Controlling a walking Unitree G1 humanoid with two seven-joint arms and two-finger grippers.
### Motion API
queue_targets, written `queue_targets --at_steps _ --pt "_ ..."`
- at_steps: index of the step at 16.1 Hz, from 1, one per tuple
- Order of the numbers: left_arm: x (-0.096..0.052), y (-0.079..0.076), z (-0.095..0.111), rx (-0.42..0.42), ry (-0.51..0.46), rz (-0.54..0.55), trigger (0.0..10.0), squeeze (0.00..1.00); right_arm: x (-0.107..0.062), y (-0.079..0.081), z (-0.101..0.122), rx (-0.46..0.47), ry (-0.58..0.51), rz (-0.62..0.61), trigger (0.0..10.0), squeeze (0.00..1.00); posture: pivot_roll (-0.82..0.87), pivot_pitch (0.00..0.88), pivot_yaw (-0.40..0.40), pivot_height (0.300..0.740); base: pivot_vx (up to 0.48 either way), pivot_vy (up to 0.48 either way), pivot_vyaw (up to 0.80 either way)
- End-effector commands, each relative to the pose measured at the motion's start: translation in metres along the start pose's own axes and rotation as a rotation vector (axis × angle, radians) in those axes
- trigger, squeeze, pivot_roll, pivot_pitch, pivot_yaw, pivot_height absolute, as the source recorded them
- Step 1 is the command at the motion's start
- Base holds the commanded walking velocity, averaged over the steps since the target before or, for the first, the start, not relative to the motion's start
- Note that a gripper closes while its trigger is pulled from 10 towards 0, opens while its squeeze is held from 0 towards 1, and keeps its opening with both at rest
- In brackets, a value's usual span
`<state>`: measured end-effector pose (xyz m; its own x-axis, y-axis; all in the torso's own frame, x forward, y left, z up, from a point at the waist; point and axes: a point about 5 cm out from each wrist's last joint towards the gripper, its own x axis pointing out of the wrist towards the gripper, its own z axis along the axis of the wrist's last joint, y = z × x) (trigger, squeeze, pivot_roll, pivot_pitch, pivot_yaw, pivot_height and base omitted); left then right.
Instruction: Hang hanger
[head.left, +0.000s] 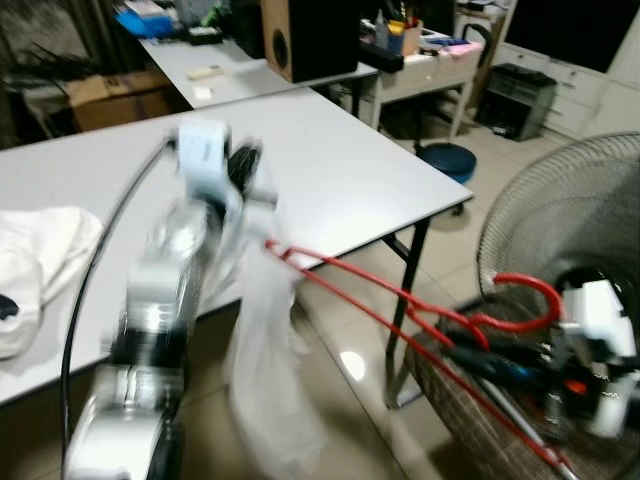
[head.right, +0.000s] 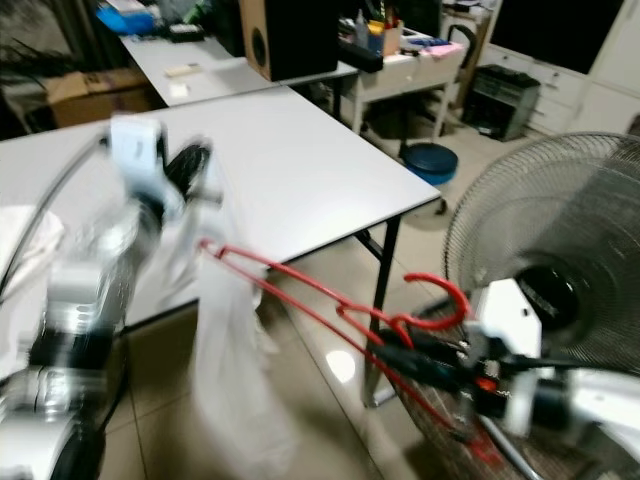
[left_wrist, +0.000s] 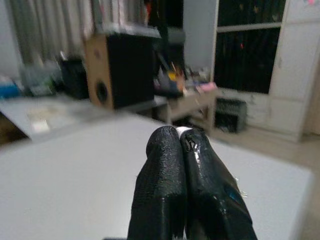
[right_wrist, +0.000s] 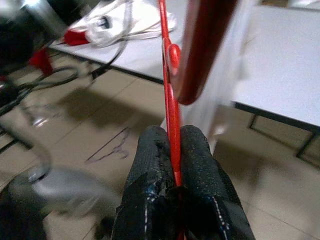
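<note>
Beside the fan (head.left: 560, 215), right hand (right_wrist: 175, 160) pinching red hanger (head.left: 400, 300), left hand (left_wrist: 187, 165) pressed together

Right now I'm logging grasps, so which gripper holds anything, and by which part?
The right gripper is shut on the red wire hanger, pinching its thin wire near the hook. The left gripper is shut, holding the white garment by its edge.

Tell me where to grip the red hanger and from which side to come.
Grip the red hanger at its neck, just below the hook, where the two wires join into one stiff stem. Come from the hook end, the robot's right, since the far end carries the white garment. The right hand is already shut on the wire that way.
</note>
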<state>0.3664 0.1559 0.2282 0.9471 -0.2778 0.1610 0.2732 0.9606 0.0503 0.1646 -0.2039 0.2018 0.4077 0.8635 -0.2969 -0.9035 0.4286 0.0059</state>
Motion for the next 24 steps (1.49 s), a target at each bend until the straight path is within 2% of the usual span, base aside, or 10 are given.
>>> queue_targets --at_steps 1,3,6,12,14,16,18,20,22,24 --pt "0.001 0.015 0.009 0.029 -0.03 0.037 10.0 0.0 -0.001 0.001 0.004 -0.006 -0.006 0.048 10.0 0.0 -0.09 0.0 0.0 0.74 0.382 0.0 0.0" --pt "0.017 0.014 0.054 0.014 -0.132 -0.068 10.0 0.0 0.001 -0.007 -0.002 -0.047 0.126 0.112 10.0 0.0 -0.1 0.0 0.001 0.74 0.386 0.0 0.0" --pt "0.008 0.001 0.103 -0.035 -0.253 -0.277 10.0 0.0 0.015 -0.025 -0.003 -0.114 0.191 0.117 10.0 0.0 -0.1 0.0 0.001 0.74 0.385 0.0 0.0" --pt "-0.02 -0.012 0.147 -0.062 -0.356 -0.498 10.0 0.0 0.043 -0.077 0.012 -0.294 0.226 0.1 10.0 0.0 -0.06 0.0 -0.044 0.74 0.385 0.0 0.0" --pt "-0.025 -0.013 0.152 -0.071 -0.364 -0.518 10.0 0.0 0.052 -0.103 0.022 -0.356 0.283 0.05 10.0 0.0 -0.06 0.0 -0.049 0.74 0.386 0.0 0.0" --pt "-0.03 -0.012 0.159 -0.09 -0.399 -0.516 10.0 0.0 0.063 -0.157 0.053 -0.603 0.388 -0.251 10.0 0.0 -0.05 0.0 -0.064 0.74 0.386 0.0 0.0" --pt "-0.036 -0.008 0.169 -0.11 -0.439 -0.51 10.0 0.0 0.065 -0.186 0.11 -0.803 0.227 -0.557 10.0 0.0 -0.05 0.0 -0.079 0.74 0.386 0.0 0.0" --pt "-0.045 -0.001 0.179 -0.138 -0.488 -0.485 10.0 0.0 0.058 -0.184 0.174 -0.929 -0.108 -0.711 10.0 0.0 -0.04 0.0 -0.099 0.74 0.386 0.0 0.0" --pt "-0.051 0.004 0.185 -0.148 -0.522 -0.462 10.0 0.0 0.048 -0.167 0.209 -1.014 -0.437 -0.739 10.0 0.0 -0.04 0.0 -0.099 0.74 0.392 0.0 0.0" --pt "-0.054 0.008 0.186 -0.149 -0.523 -0.436 10.0 0.0 0.058 -0.16 0.197 -0.995 -0.496 -0.643 10.0 0.0 -0.04 0.0 -0.099 0.74 0.392 0.0 0.0"
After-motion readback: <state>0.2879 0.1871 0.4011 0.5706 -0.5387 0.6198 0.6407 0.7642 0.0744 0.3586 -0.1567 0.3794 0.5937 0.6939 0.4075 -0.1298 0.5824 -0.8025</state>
